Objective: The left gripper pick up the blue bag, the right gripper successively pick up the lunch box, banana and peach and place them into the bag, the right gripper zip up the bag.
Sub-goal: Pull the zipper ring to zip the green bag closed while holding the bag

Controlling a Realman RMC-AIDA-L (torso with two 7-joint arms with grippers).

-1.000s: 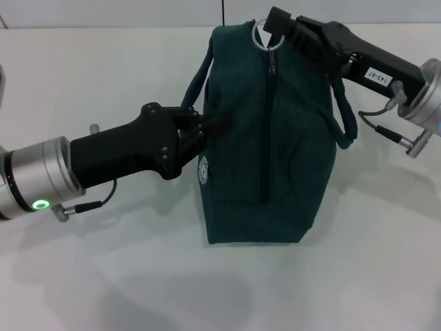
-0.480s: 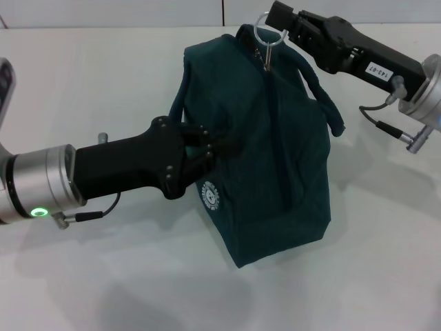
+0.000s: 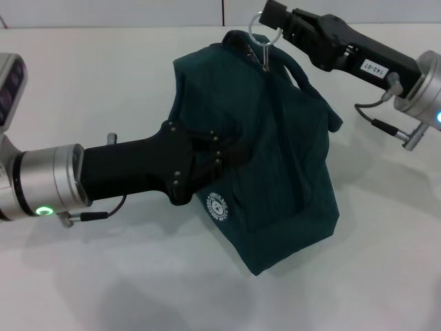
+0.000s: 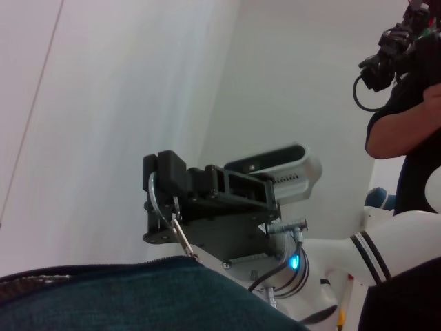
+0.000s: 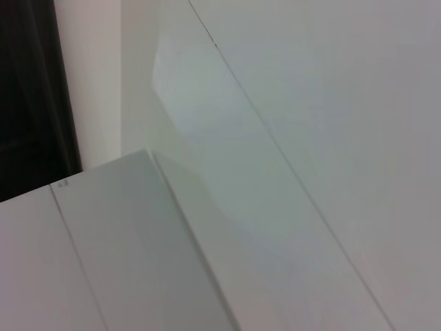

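The blue bag [image 3: 275,152] hangs tilted above the white table [image 3: 103,76], zipped mostly closed, with its white round logo [image 3: 219,205] facing me. My left gripper [image 3: 224,153] is shut on the bag's side fabric from the left. My right gripper [image 3: 270,17] is shut on the ring zip pull [image 3: 252,32] at the bag's far top end. The left wrist view shows the right gripper [image 4: 165,196] holding the ring [image 4: 152,196] above the bag's fabric [image 4: 138,296]. The lunch box, banana and peach are out of view.
One bag handle [image 3: 313,89] loops out on the right side under my right arm. A person [image 4: 406,103] stands beyond the table in the left wrist view. The right wrist view shows white surfaces and a dark area on the left.
The left gripper has moved right and turned the bag, so its near end has swung to the right and tilted. The right gripper has kept the ring and shifted slightly left.
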